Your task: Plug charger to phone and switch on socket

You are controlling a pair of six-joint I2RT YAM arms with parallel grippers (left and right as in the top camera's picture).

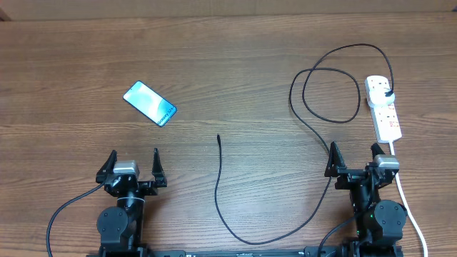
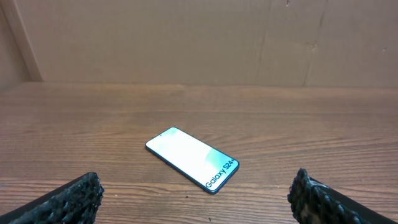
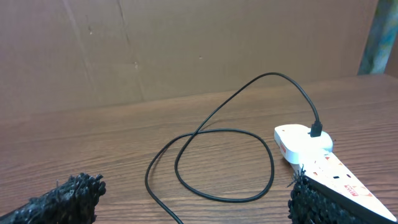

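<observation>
On the wooden table (image 1: 250,64) the phone (image 1: 149,103) lies at the left, screen up, well apart from the free tip of the charger (image 1: 218,164) in the middle — nothing is plugged into it yet. The charger's white plug sits in the socket (image 1: 385,118) at the right; whether its switch is on, I cannot tell. The left gripper (image 1: 133,155) and the right gripper (image 1: 355,148) both stand wide apart — empty.
</observation>
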